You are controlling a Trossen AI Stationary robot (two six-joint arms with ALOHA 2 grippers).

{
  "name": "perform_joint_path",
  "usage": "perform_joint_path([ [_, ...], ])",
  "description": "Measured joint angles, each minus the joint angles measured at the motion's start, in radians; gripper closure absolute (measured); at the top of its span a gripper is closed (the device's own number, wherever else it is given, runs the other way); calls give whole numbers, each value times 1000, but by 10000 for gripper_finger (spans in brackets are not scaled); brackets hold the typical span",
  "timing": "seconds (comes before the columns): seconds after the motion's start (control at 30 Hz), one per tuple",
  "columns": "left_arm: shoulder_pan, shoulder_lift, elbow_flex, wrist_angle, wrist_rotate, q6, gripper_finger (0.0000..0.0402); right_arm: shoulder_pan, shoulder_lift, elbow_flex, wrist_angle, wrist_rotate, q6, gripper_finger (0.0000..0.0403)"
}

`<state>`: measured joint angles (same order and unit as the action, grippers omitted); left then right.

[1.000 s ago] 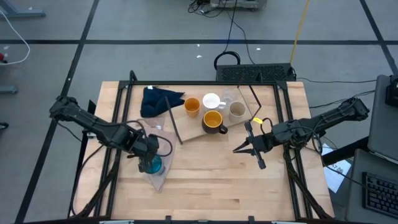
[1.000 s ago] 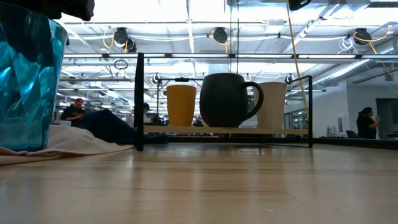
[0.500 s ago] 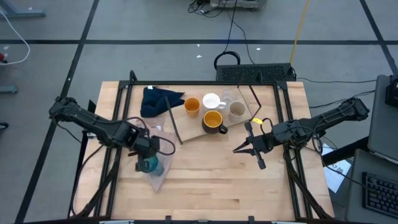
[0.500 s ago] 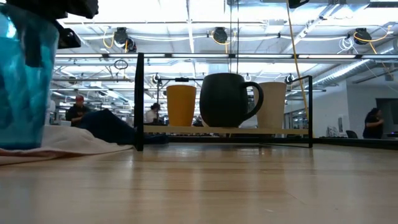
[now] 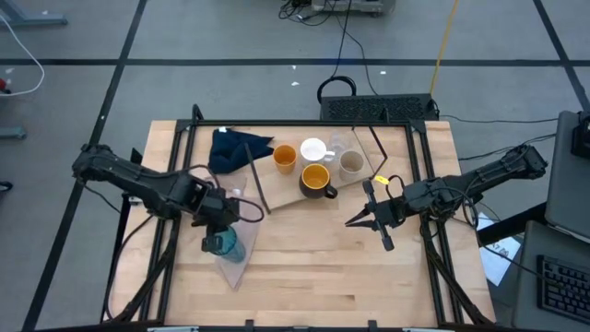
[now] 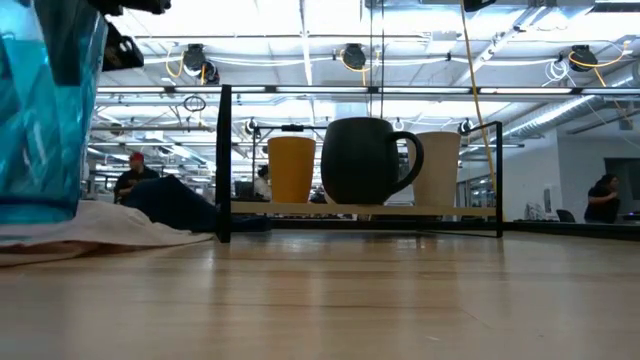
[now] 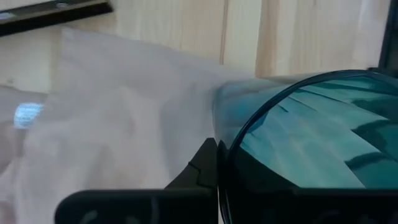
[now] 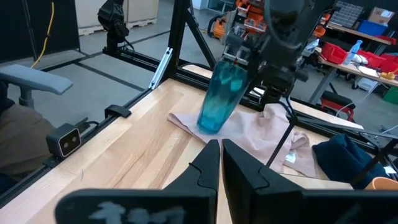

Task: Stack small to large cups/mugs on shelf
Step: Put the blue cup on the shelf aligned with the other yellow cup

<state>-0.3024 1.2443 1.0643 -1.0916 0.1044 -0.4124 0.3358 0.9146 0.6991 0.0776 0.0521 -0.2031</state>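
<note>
Teal tumbler point(image 5: 224, 243) is lower left of the high view, just lifting off the pinkish cloth point(image 5: 232, 263), well apart from the shelf point(image 5: 286, 195) at upper centre. Left gripper point(image 5: 216, 224) is at its rim, fingers pinched on the wall: one finger point(image 7: 205, 168) shows outside the rim in the wrist view, the other presumably inside. Tumbler looks like thin faceted plastic: likely light, stiff, slick; a rim pinch may let it swing or slip, and it appears tilted in the right wrist view point(image 8: 221, 99). Cloth beneath is soft and could drag along if the base catches. Shelf already carries the orange cup point(image 5: 284, 157), white mug point(image 5: 313, 149), dark mug point(image 5: 316, 178), grey-beige cup point(image 5: 351, 163), and a clear cup that is hard to make out; open spot seems scarce, likely at the right end. Black rod frame point(image 6: 224, 160) and the blue cloth point(image 5: 235, 148) edge the approach. Right gripper point(image 5: 369, 217) waits mid-right over bare desk point(image 5: 313, 267), fingers pressed together, nothing held.
</note>
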Motion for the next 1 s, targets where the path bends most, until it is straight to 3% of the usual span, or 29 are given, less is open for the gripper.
perform_joint_path([
  [0.37, 13, 29, 267, -123, -85, 63, 397, 0, 0, 0, -10, 0, 0, 394],
  [0.53, 30, 173, 422, -159, -98, 166, 397, 0, 0, 0, -16, 0, 0, 394],
  [0.73, 82, 367, 643, -336, -111, 279, 397, 0, 0, 0, -21, 0, 0, 394],
  [1.0, 153, 475, 899, -399, -139, 421, 397, 0, 0, 0, -52, 0, 15, 394],
])
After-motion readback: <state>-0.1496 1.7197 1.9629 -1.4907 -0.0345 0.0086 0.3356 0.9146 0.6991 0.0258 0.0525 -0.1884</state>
